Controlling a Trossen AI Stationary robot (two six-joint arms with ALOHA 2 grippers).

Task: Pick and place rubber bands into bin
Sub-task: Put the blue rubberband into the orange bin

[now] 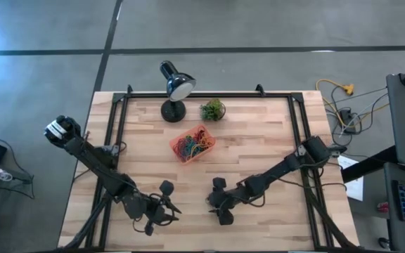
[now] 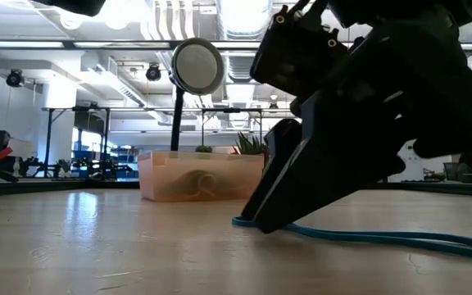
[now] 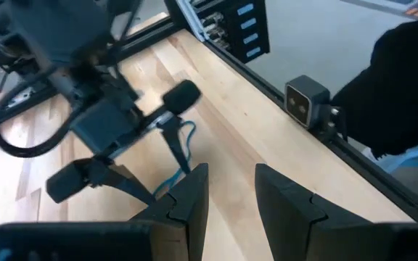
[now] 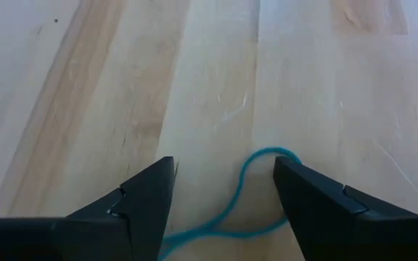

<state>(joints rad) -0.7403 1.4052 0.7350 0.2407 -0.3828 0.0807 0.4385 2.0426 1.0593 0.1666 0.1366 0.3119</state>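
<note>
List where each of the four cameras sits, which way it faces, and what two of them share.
High: overhead, straight down on the table, bin and both arms.
Low: table height, level toward the bin; a dark gripper fills the right.
Left wrist: past the open left gripper toward the right gripper.
Right wrist: down between the open right gripper fingers.
Shared: the blue rubber band shows in the low and both wrist views.
</note>
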